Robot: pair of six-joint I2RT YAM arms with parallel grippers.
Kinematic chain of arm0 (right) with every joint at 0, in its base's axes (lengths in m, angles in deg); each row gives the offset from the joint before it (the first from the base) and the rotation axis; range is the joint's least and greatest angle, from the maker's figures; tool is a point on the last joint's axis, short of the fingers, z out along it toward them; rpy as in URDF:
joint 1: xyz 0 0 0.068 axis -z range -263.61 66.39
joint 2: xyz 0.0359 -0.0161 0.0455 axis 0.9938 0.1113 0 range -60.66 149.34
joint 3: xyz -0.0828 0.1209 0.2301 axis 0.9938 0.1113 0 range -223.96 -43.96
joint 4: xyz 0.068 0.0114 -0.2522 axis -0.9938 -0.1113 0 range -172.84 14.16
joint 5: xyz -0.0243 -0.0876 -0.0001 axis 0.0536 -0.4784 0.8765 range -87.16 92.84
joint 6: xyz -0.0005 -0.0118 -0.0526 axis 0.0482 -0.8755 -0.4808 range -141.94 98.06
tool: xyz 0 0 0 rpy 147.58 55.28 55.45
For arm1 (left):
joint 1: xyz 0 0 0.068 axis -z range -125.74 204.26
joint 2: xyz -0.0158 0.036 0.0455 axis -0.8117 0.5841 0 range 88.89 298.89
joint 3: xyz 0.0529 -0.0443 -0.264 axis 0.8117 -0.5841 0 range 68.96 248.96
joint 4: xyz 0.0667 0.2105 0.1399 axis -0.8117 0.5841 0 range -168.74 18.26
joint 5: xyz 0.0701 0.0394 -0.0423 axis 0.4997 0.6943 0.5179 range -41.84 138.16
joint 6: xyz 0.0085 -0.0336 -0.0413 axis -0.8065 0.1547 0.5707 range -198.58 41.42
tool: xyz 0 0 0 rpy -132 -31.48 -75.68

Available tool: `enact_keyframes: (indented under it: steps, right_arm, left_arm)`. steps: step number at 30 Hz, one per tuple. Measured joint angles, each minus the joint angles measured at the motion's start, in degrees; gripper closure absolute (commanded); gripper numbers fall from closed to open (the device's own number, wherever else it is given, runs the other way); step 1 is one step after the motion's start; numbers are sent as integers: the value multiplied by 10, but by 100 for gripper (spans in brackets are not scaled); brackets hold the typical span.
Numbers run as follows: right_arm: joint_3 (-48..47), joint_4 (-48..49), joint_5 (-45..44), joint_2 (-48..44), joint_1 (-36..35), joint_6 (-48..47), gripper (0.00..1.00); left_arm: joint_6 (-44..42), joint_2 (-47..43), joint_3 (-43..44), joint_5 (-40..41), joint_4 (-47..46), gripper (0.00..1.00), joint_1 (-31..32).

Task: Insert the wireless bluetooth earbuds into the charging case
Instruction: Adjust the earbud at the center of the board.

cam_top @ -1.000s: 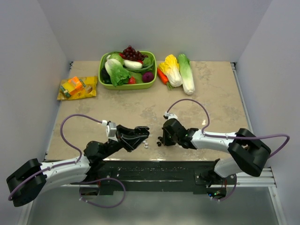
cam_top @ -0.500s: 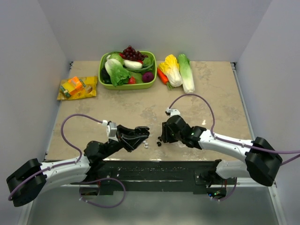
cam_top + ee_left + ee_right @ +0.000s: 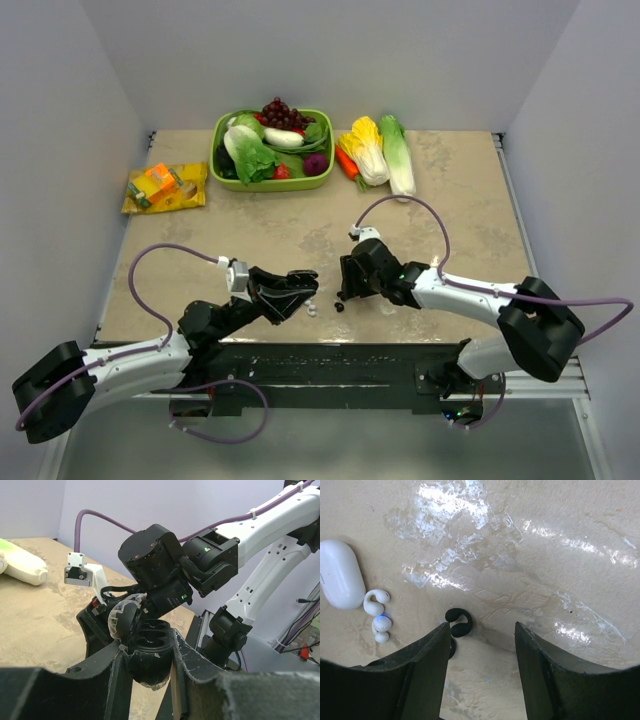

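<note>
My left gripper (image 3: 147, 652) is shut on a black charging case (image 3: 150, 642), held off the table with its lid (image 3: 122, 617) open and its sockets facing up; the same gripper (image 3: 300, 285) hangs near the table's front edge. My right gripper (image 3: 482, 626) stands open over the table, nothing between its fingers. A black earbud (image 3: 458, 622) lies right by the tip of its left finger, and a second black one (image 3: 452, 647) is half hidden behind that finger. Two white earbuds (image 3: 376, 601) lie further left. The black earbud (image 3: 339, 306) sits between both grippers.
A white charging case (image 3: 340, 581) lies shut beside the white earbuds. At the back stand a green basket (image 3: 273, 185) of vegetables, loose cabbages (image 3: 385, 150) and a carrot. Snack packets (image 3: 165, 187) lie at the left edge.
My right gripper's jaws have opened from shut, and its wrist has shifted slightly toward the back. My left gripper with the black case has not moved.
</note>
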Motion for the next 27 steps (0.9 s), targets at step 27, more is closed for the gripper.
enact_keyframes:
  steps: [27]
  right_arm:
    - [5, 50, 18, 53, 4, -10, 44]
  left_arm:
    - [0, 8, 0, 2, 2, 100, 0]
